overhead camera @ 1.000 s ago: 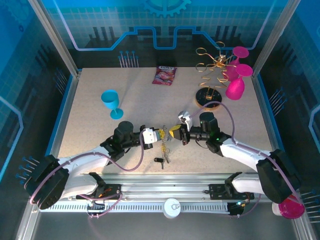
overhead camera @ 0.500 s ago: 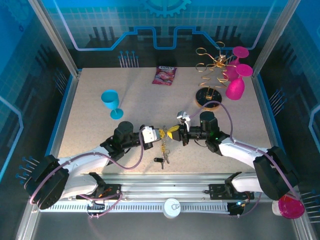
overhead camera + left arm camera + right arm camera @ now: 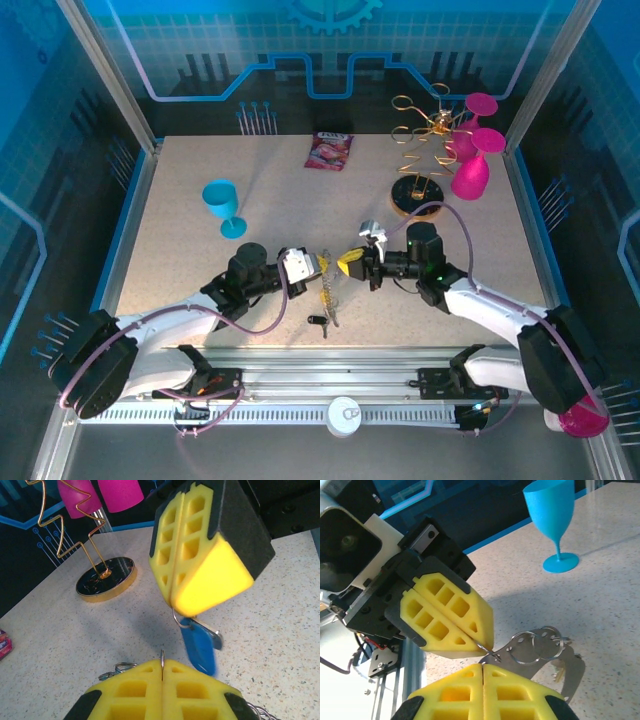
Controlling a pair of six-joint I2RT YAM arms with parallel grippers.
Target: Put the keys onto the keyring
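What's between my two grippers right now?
A blue-headed key, hanging from a wire loop pinched in the right gripper, close to the left gripper; left wrist view.

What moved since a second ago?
The right end effector drew back a little to the right, away from the left end effector. Both stayed shut, each on its own thin wire ring, the blue key hanging from the right one's. The black key and blue cup stayed put.

1. Goblet (image 3: 224,205) stands near the left edge of the table (image 3: 290,210).
2. Rack (image 3: 418,140) and pink glasses (image 3: 470,172) crowd the far right corner.
3. Packet (image 3: 329,151) lies at the far edge; the middle between them is bare.
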